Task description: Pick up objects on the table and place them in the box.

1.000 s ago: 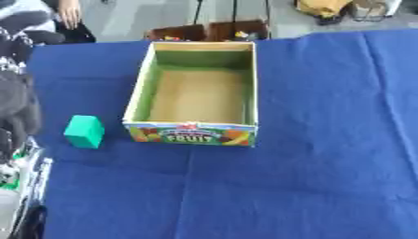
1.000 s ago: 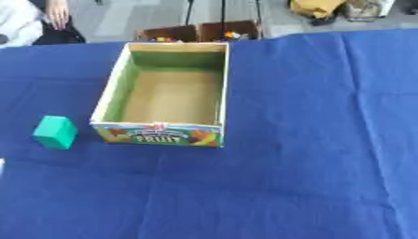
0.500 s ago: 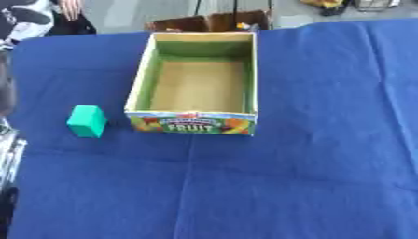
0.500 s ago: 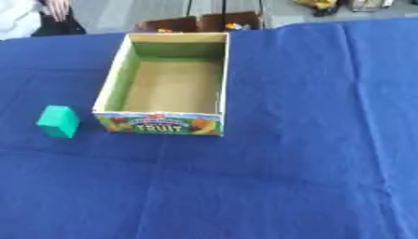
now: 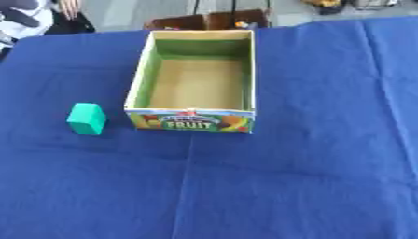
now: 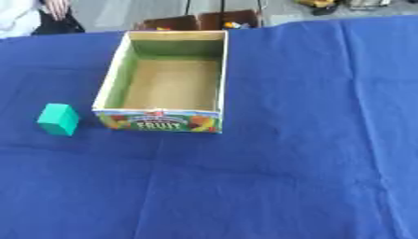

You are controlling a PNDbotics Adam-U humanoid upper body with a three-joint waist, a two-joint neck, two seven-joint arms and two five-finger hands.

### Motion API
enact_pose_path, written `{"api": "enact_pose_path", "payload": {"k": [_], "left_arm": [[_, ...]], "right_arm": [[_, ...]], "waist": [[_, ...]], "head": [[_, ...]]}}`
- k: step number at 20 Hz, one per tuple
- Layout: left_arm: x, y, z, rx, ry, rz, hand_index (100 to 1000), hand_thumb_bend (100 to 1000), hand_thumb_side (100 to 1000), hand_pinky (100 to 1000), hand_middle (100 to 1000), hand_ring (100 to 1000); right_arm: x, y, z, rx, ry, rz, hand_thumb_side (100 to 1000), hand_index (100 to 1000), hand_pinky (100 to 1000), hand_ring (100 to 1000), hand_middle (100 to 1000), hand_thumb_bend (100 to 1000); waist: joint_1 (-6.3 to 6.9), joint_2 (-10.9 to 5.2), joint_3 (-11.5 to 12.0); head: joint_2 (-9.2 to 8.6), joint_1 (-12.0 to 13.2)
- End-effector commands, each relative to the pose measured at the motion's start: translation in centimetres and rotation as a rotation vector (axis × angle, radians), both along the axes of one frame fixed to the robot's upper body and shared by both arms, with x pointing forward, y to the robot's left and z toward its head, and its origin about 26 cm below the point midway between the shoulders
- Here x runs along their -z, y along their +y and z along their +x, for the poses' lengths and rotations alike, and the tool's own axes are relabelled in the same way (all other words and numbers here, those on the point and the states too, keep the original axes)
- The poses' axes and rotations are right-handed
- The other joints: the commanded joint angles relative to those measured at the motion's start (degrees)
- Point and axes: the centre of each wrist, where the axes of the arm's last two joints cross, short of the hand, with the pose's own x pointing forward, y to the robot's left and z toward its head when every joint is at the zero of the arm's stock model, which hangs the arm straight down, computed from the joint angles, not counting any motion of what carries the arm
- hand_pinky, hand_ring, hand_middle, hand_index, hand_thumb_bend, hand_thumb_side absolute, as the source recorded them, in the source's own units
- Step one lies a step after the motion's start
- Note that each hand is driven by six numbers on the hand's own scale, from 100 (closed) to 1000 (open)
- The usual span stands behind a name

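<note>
Perhaps a lab: blue-clothed table (image 5: pixel 310 154), grey floor beyond (brown crates (image 5: pixel 208 20) at its edge).

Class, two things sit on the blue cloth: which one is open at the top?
The fruit box: its top is open and you can see its bare brown floor. The green block to its left is a closed solid shape.

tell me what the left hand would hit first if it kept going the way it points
Cannot say: neither hand shows in either view. Only the green block sits left of the empty box on the blue cloth.
</note>
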Motion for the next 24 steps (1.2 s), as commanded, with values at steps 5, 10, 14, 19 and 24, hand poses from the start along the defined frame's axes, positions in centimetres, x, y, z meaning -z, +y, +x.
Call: {"api": "enact_pose_path", "payload": {"k": [5, 10, 14, 19, 24], "left_arm": [[-2.8, 2.4, 0.1, -0.149, 0.060, 0.369, 1000, 100, 929, 686, 841, 784], [-4.6, 4.1, 1.2, -0.274, 0.109, 0.634, 1000, 100, 893, 761, 885, 847], [-5.6, 4.8, 2.1, -0.359, 0.184, 0.830, 1000, 100, 922, 819, 913, 895], [-6.5, 5.3, 3.2, -0.451, 0.284, 1.030, 1000, 217, 954, 867, 941, 937], [-6.5, 5.8, 4.4, -0.503, 0.403, 1.157, 1000, 468, 979, 873, 969, 954]], "right_arm": [[-1.1, -0.3, -0.5, 0.013, -0.031, -0.045, 615, 722, 687, 734, 541, 100], [-1.1, -0.3, -0.5, 0.010, -0.026, -0.052, 620, 721, 688, 734, 539, 100], [-1.0, -0.3, -0.5, 0.007, -0.021, -0.056, 621, 721, 688, 734, 538, 100], [-0.9, -0.2, -0.5, 0.003, -0.015, -0.060, 621, 721, 688, 731, 537, 100], [-0.9, -0.2, -0.5, -0.001, -0.012, -0.062, 620, 721, 688, 729, 535, 100]], "waist": [[-0.03, -1.05, -0.5], [-0.05, -1.08, -0.7], [0.00, -1.21, -0.9], [0.08, -1.49, -1.1], [0.07, -1.56, -1.3]], "head": [[-1.63, -0.5], [-1.72, -0.7], [-1.79, 0.1], [-2.25, 0.7], [-2.95, 1.1]]}}
